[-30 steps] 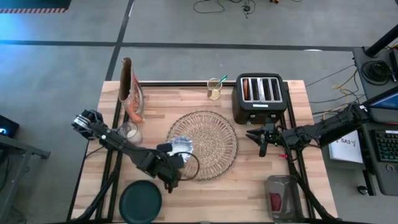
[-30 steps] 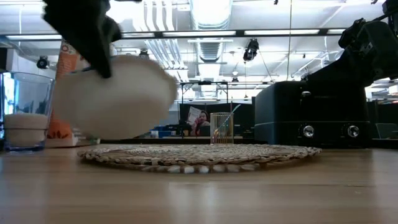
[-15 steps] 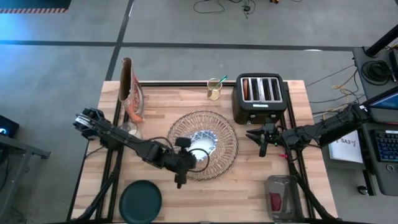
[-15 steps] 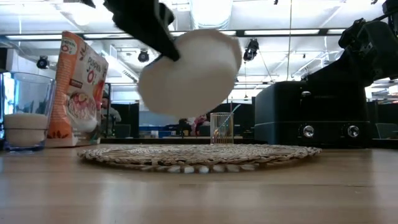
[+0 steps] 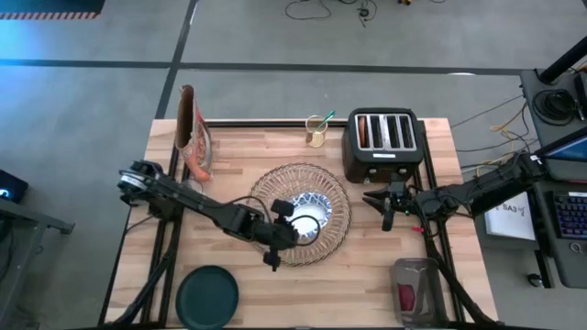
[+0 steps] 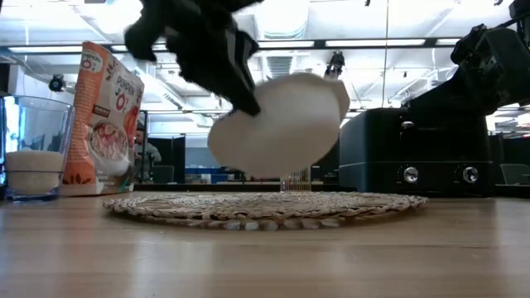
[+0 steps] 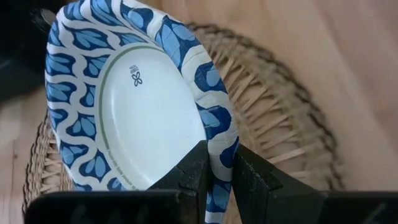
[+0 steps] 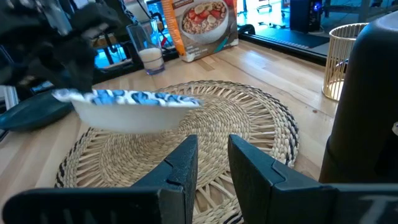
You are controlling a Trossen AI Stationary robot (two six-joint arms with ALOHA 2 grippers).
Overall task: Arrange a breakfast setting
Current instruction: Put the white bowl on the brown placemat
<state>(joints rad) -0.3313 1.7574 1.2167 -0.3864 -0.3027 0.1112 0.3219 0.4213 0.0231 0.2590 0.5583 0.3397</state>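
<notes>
My left gripper (image 5: 286, 225) is shut on the blue-and-white patterned bowl (image 5: 309, 211), held above the middle of the round tan woven placemat (image 5: 275, 180). The bowl also shows in the low view (image 6: 281, 124) and in the right wrist view (image 8: 134, 106). The dark teal plate (image 5: 207, 295) lies at the near left edge. The small clear glass (image 6: 33, 149) stands on the table left of the placemat. A green-handled utensil (image 5: 326, 118) stands in a gold wire cup. My right gripper (image 5: 383, 207) is open and empty, right of the placemat. My left gripper pinches the bowl's rim (image 7: 219, 167), one finger (image 7: 194, 175) inside the bowl and one outside. The fingers come from the table's near left, slanting. The bowl is lifted clear of the placemat and sits tilted in the low view.
The black four-slot toaster (image 5: 383, 144) stands at the far right, just behind my right gripper. A cereal box (image 5: 194, 133) stands at the far left. A grey and red object (image 5: 413, 290) lies at the near right corner.
My left gripper has carried the bowl toward the table's right edge, from beside the placemat's near left rim to above its middle, and a little down over the last half second. The bowl stays clear of the placemat and tilted.
</notes>
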